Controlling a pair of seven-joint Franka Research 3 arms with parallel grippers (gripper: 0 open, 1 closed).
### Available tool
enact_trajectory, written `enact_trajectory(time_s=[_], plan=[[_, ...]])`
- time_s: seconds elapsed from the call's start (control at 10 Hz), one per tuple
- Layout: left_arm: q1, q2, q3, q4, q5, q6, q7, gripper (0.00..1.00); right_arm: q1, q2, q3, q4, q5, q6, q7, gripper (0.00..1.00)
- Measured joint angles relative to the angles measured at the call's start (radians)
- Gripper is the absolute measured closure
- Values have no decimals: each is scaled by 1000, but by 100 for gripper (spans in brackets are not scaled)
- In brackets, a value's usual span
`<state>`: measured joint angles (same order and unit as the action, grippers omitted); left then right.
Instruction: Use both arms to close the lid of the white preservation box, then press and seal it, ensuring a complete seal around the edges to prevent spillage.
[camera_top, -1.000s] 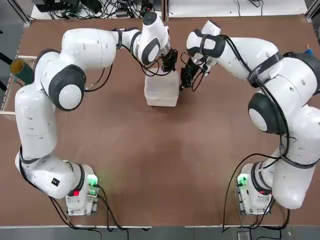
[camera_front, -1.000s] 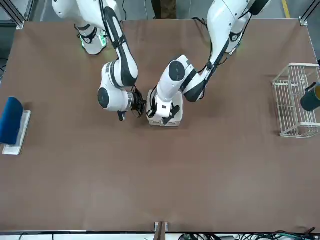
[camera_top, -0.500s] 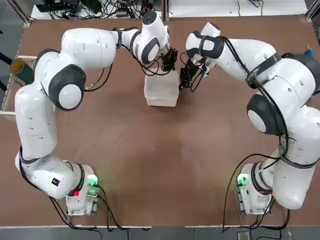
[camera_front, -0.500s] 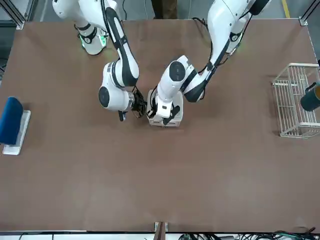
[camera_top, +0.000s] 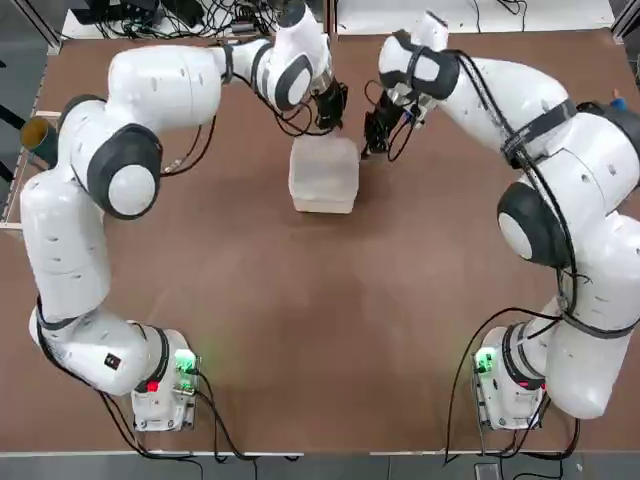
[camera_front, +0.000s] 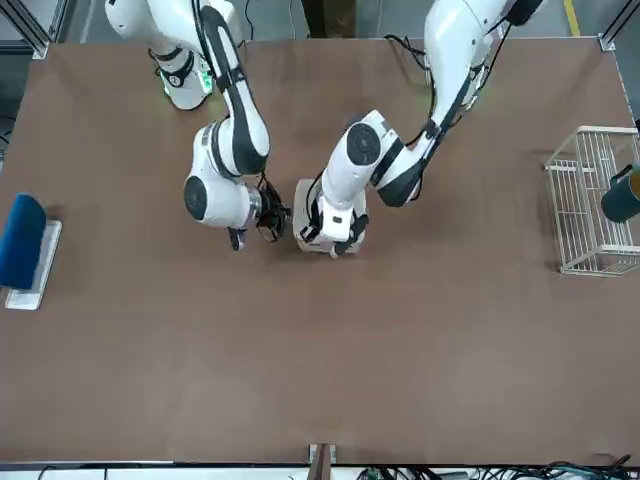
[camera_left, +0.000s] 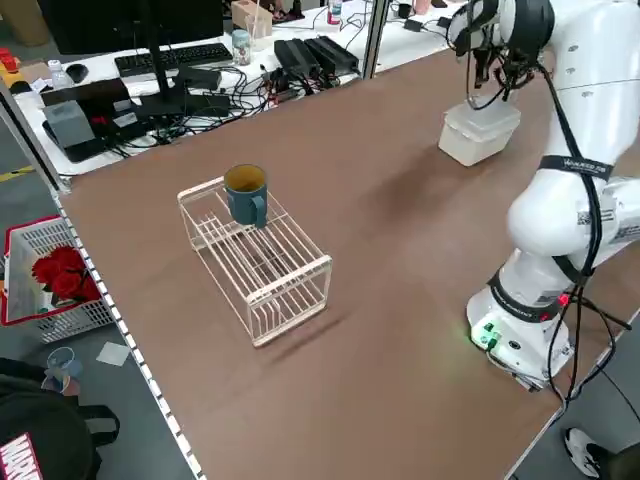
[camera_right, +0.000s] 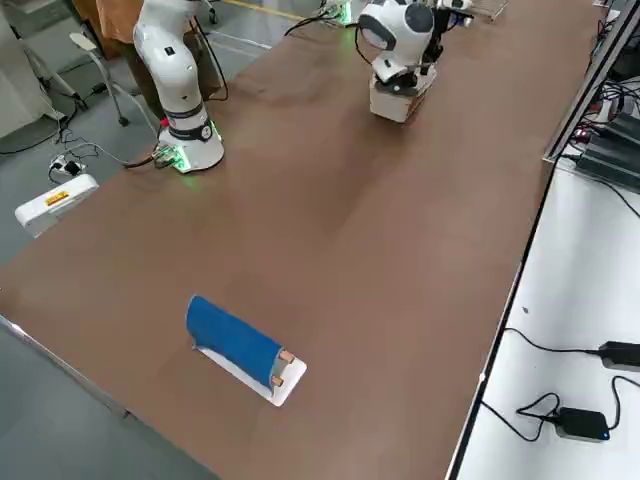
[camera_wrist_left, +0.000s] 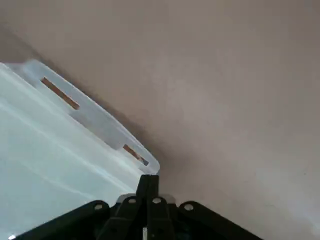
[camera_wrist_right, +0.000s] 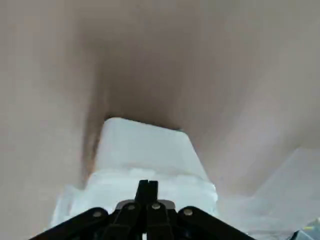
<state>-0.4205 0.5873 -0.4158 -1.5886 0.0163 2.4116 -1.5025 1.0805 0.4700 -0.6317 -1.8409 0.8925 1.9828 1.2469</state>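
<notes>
Here's the white preservation box (camera_top: 324, 180), down on the surface (camera_top: 300, 320) well in from its far edge, around the middle! The left end effector (camera_wrist_left: 148, 182), fingers closed together, is at its slotted flap (camera_wrist_left: 95, 117); the right end effector (camera_wrist_right: 148, 187), also pinched shut, is right by the box!

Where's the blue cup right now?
In the left side view, the blue cup stands on top of the white wire rack, at the end nearer the desk with the keyboard.
</notes>
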Motion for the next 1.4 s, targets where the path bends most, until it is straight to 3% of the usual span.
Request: enact_trajectory(time_s=[0.2, 0.4, 0.7, 0.9, 1.1, 1.2, 1.4], plan=[[30, -62, -1, -2, 0, -121, 26, 99, -4, -13, -27, 118, -115, -70, -2, 98], [89, -124, 0, -49, 2, -203, 89, 99, -43, 17, -28, 241, -129, -92, -101, 99], [135, -139, 1, -132, 7, -204, 135, 99, -102, 172, -17, 409, -76, -102, -440, 99], [131, -144, -4, -168, 9, -202, 135, 99, -180, 252, 63, 516, -69, -192, -605, 99], [125, -167, -9, -201, 9, -202, 135, 99, -298, 289, 201, 597, -66, -250, -693, 99], [122, -174, -13, -218, 9, -202, 135, 99, -320, 313, 240, 634, -56, -250, -698, 99], [120, -176, -31, -242, 9, -202, 135, 99, -318, 369, 269, 694, -44, -210, -702, 99]])
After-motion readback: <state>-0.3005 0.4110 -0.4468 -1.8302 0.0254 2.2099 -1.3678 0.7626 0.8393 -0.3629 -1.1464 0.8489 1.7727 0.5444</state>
